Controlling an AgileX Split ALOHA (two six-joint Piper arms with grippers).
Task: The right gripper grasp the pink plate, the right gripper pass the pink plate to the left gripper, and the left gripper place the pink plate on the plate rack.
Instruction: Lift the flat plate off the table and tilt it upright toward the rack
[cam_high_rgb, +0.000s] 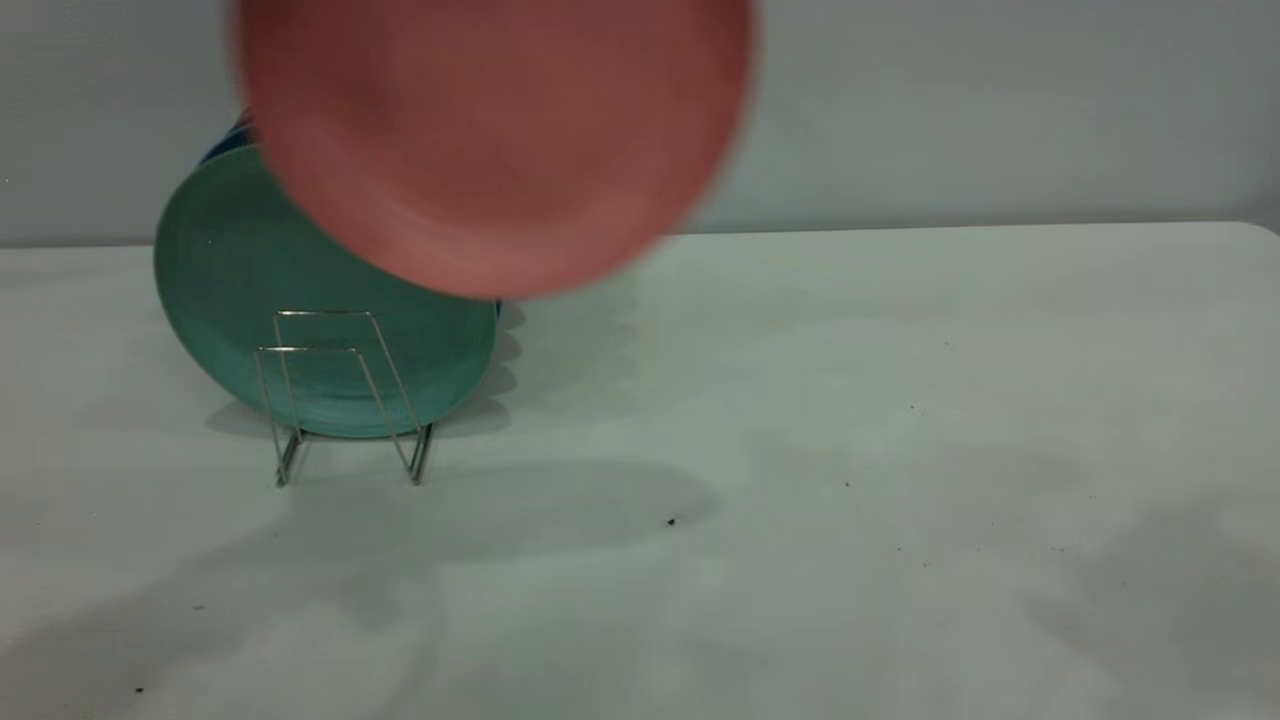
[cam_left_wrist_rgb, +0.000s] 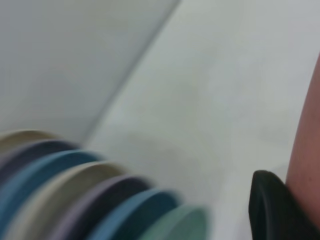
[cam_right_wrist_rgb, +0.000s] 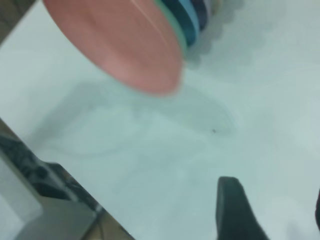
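The pink plate (cam_high_rgb: 495, 130) hangs tilted in the air above the table, in front of and above the plate rack (cam_high_rgb: 305, 349). In the left wrist view one black finger (cam_left_wrist_rgb: 272, 207) of my left gripper (cam_left_wrist_rgb: 292, 187) presses against the pink plate's face (cam_left_wrist_rgb: 306, 170); the other finger is hidden behind the plate. My right gripper (cam_right_wrist_rgb: 272, 205) is open and empty above bare table, apart from the pink plate (cam_right_wrist_rgb: 120, 42), which shows farther off. Neither gripper shows in the exterior view.
A teal-green plate (cam_high_rgb: 250, 280) stands upright in the rack, with a blue one (cam_high_rgb: 225, 143) behind it. The left wrist view shows a row of several standing plates (cam_left_wrist_rgb: 75, 195). The white table (cam_high_rgb: 850, 450) stretches to the right.
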